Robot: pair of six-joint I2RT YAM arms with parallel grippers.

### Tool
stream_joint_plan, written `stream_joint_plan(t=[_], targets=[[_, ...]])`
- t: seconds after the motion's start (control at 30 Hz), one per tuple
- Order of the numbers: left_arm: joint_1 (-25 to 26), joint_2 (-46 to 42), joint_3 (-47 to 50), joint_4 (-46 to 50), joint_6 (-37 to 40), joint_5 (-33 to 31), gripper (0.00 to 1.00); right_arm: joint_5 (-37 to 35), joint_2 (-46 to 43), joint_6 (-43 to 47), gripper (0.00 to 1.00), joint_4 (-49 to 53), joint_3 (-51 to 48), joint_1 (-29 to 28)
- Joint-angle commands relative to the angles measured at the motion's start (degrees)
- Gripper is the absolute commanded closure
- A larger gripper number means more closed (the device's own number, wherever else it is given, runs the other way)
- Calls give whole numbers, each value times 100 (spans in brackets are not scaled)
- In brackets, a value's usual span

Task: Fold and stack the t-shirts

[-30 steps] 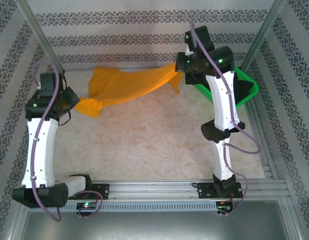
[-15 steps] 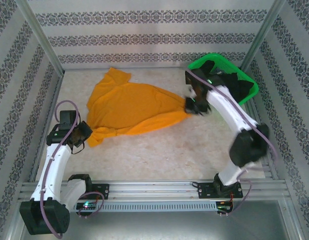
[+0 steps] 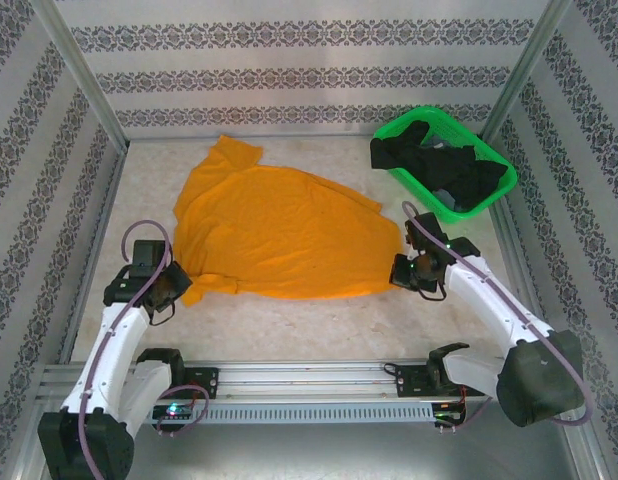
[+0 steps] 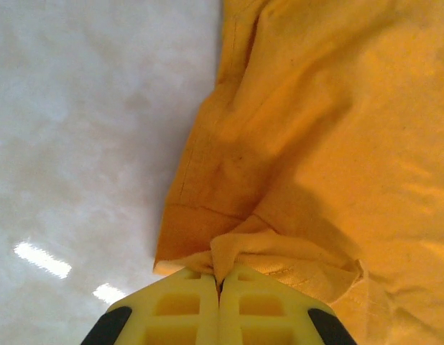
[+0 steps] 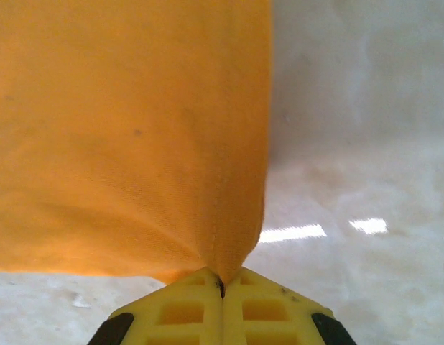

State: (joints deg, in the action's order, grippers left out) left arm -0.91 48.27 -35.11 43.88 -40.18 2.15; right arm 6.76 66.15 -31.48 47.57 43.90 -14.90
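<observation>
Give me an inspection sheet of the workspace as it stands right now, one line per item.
Surface: pale mottled table, light glare, no spills seen.
Job's things: orange shirt spread out, wrinkled, not folded; black shirts heaped in the basket.
Clutter: green basket at the far right; nothing else seen.
Hands: left hand shut on the orange shirt's near-left edge; right hand shut on its near-right corner.
Cables: purple cables loop along both arms.
Surroundings: patterned walls, metal frame posts.

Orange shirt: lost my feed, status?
Left pincer and right pincer shut on orange shirt edges. Shirt spread on table. Black shirts in basket, aside.
</observation>
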Motion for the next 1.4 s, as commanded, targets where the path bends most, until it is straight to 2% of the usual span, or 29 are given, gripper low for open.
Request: stream_joint_plan(t=[0.0, 0.07, 0.17, 0.37, 0.43, 0.53, 0.67, 0.73, 0.8, 0.93, 1.03, 1.13, 1.23, 1.37], targets=[[305, 352, -195, 541, -198, -578, 100, -389, -14, -367, 100, 172, -233, -110], [334, 420, -305, 547, -301, -657, 100, -366, -7, -346, 100, 28, -46, -182], [316, 368, -772, 381, -312, -897, 100, -211, 357, -83, 100, -354, 853, -432], [-174, 636, -2036, -110, 104, -485, 100, -25, 1170, 506, 100, -1078, 2675, -589], [-191, 471, -2377, 97, 99, -566, 100, -236, 918, 544, 100, -1077, 2829, -651], [-191, -74, -2550, 735, 109, -968, 100, -433, 76, 485, 100, -1088, 2214, -746], [-196, -1003, -2723, 1608, 295, -1693, 100, -815, -1362, 437, 100, -490, 1486, -966], [-189, -1223, -2880, 1708, 383, -1827, 100, -894, -1807, 395, 100, -280, 1482, -993], [-196, -1264, -2958, 1480, 428, -1727, 100, -845, -1814, 434, 100, -283, 1688, -1032], [-197, -663, -2776, 696, 365, -1294, 100, -545, -862, 559, 100, -971, 2039, -1041], [-275, 361, -2673, -213, 317, -670, 100, 50, 159, 349, 100, -2013, 2322, -612], [-631, 1441, -3005, -1100, 128, -173, 100, 223, 1295, 418, 100, -2430, 3270, -356], [-920, 2432, -4374, -1220, 458, -96, 100, 360, 2377, 584, 100, -2100, 4987, -153], [-946, 3162, -6522, -930, 1074, -322, 100, 354, 3155, 808, 100, -1592, 6950, 43]])
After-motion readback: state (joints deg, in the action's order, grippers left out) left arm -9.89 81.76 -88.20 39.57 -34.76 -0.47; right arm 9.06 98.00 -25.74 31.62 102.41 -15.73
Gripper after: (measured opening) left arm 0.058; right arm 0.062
